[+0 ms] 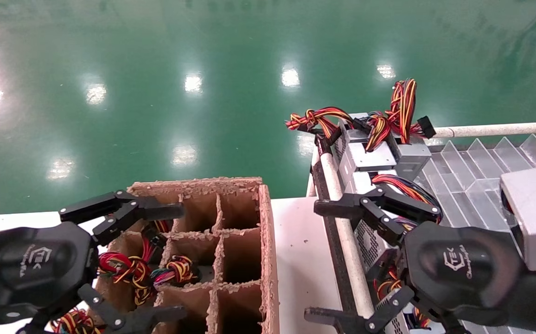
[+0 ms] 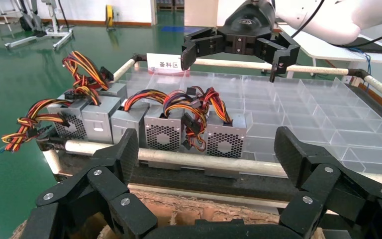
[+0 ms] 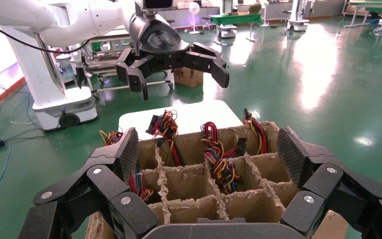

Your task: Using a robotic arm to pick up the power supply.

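Several silver power supplies point(image 1: 372, 157) point(image 2: 161, 128) stand in a row along the near edge of a clear divider tray point(image 1: 472, 176), twisted red-yellow-black wires rising from their tops. My right gripper point(image 1: 313, 262) hovers open over the near end of that row, nothing between its fingers; a mesh-sided power supply point(image 1: 367, 239) lies below it. The left wrist view shows that right gripper point(image 2: 231, 62) high above the tray. My left gripper point(image 1: 180, 262) point(image 2: 206, 154) hangs open and empty over a cardboard divider box point(image 1: 240, 195) point(image 3: 194, 181).
Wire bundles point(image 1: 129, 269) point(image 3: 219, 159) stick out of some cells of the cardboard box, which sits on a white table point(image 1: 296, 241). A white tube rail point(image 1: 347, 241) and black frame edge the cart between box and tray. Green floor lies beyond.
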You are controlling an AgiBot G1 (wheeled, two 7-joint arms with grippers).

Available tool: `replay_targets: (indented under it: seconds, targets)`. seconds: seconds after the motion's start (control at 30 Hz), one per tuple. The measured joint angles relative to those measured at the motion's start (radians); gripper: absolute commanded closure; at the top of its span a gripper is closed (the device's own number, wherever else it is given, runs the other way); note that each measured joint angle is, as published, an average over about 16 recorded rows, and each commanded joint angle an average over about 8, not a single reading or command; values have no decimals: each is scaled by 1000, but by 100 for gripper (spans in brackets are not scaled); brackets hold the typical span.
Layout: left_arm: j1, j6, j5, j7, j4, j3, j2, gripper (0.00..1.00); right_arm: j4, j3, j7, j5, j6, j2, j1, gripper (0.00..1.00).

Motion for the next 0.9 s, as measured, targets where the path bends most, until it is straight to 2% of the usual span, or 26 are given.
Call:
replay_targets:
  seconds: [0.9]
  targets:
    - [0,0,0,0,0,0,0,0,-1,-20,-3,4,0,9,17,0]
